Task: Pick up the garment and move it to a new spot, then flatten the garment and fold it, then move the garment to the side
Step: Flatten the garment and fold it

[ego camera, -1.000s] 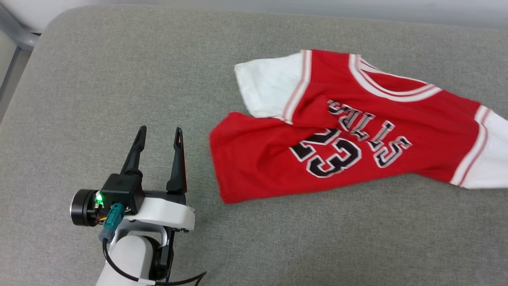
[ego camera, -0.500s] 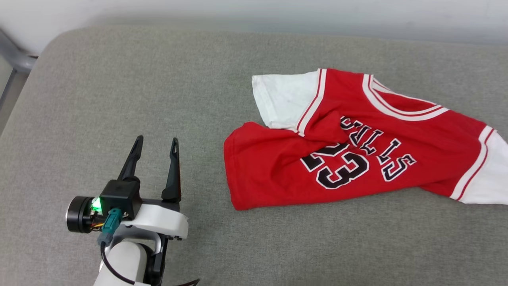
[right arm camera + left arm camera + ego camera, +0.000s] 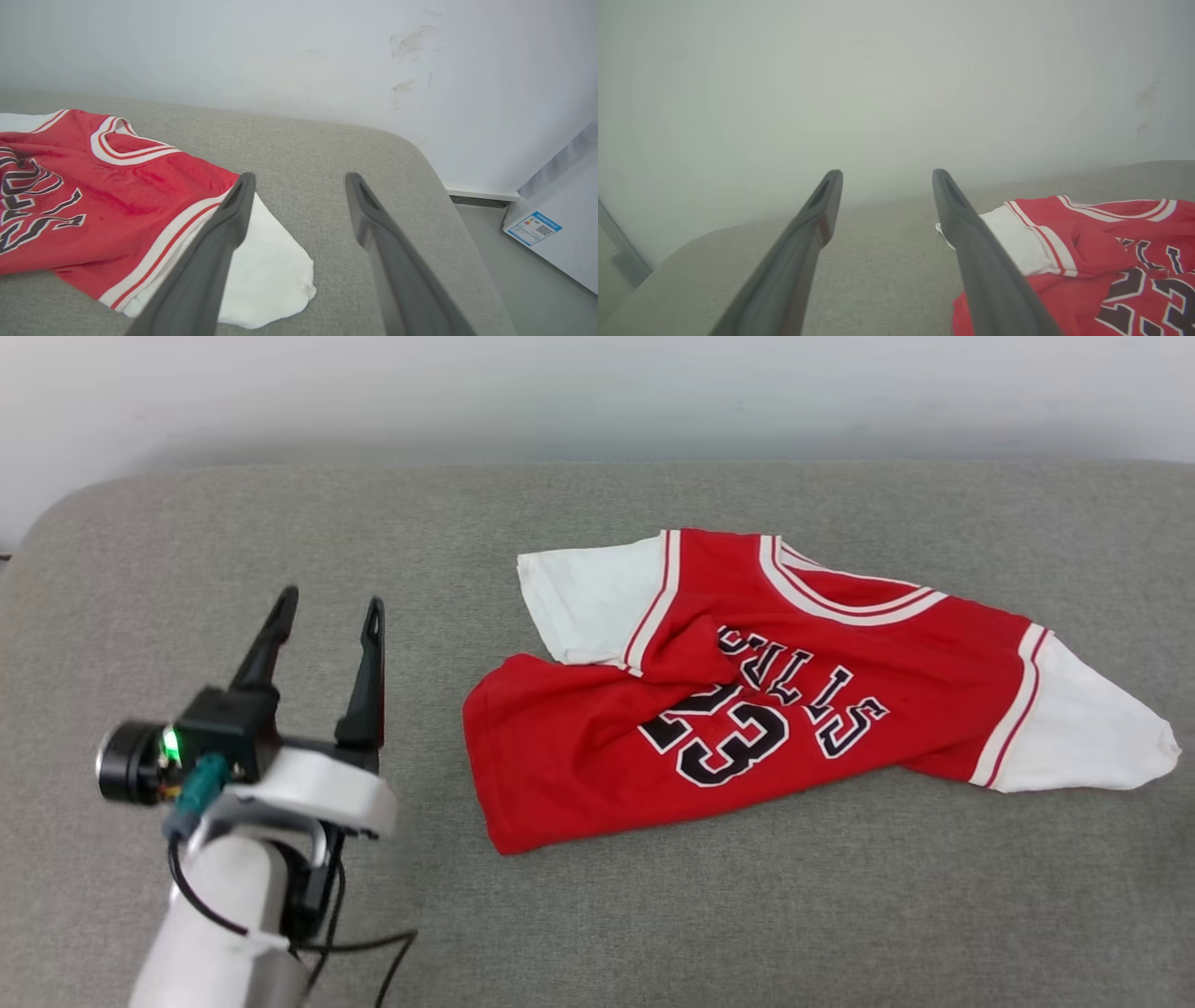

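The red jersey shirt with white sleeves lay rumpled on our grey fabric cushion. We held the left gripper spread, empty, beside it, the right gripper spread near one sleeve.

The left tool has two long dark tapering fingers on a black block carrying a green light. Beside the block sit a black cylinder and teal connector; below it, a white shell, pale forearm and black cables. The right tool has matching slotted grey fingers.
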{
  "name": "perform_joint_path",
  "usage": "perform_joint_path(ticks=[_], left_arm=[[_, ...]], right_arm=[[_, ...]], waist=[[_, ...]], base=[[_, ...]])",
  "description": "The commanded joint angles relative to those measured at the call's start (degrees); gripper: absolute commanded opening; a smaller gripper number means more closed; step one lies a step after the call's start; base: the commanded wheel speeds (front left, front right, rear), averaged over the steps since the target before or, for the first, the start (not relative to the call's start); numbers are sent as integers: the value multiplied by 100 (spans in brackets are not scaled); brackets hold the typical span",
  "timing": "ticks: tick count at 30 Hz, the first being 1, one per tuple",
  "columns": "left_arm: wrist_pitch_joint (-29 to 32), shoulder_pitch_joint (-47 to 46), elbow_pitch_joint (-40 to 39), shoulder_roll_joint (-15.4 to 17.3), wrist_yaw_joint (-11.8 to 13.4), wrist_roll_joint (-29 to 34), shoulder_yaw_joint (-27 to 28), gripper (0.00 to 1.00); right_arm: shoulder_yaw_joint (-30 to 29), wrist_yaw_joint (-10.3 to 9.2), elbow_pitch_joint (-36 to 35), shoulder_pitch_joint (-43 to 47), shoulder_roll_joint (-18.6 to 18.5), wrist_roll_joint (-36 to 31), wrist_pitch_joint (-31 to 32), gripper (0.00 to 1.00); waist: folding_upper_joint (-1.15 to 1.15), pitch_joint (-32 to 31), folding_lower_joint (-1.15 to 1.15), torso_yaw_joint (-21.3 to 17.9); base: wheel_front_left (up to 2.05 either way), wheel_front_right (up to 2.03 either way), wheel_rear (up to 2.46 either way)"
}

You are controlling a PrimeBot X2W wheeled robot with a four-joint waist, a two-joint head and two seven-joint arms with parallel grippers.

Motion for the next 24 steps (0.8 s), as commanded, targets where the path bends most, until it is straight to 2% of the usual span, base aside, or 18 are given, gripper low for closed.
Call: perform_joint_path(ticks=[1, 7, 13, 14, 15, 24], left_arm=[[139, -348, 39, 156, -131, -25, 6, 100], [965, -1535, 252, 538, -558, -210, -132, 100], [2166, -2829, 577, 884, -735, -673, -473, 100], [2413, -3023, 630, 909, -754, -785, -568, 100], [2413, -3023, 630, 909, -754, -785, -568, 100], [5078, -4615, 1237, 1456, -760, -2221, -1984, 100]], right_arm=[[-381, -6, -275, 257, 239, -349, -43, 100], [-1273, -6, -1540, 879, 1036, -1264, 375, 100], [-1713, -7, -2760, 1314, 1678, -1764, 882, 100], [-1750, -7, -2905, 1366, 1756, -1806, 949, 100], [-1750, -7, -2905, 1366, 1756, -1806, 949, 100], [-1839, -7, -3543, 1320, 2114, -1907, 1265, 100]], waist=[[0, 2, 0, -101], [0, 152, 0, -357], [0, 514, 0, -656], [0, 582, 0, -699], [0, 582, 0, -699], [0, 1283, 0, -1020]], base=[[0, 0, 0], [0, 0, 0], [0, 0, 0], [0, 0, 0], [0, 0, 0], [0, 0, 0]])
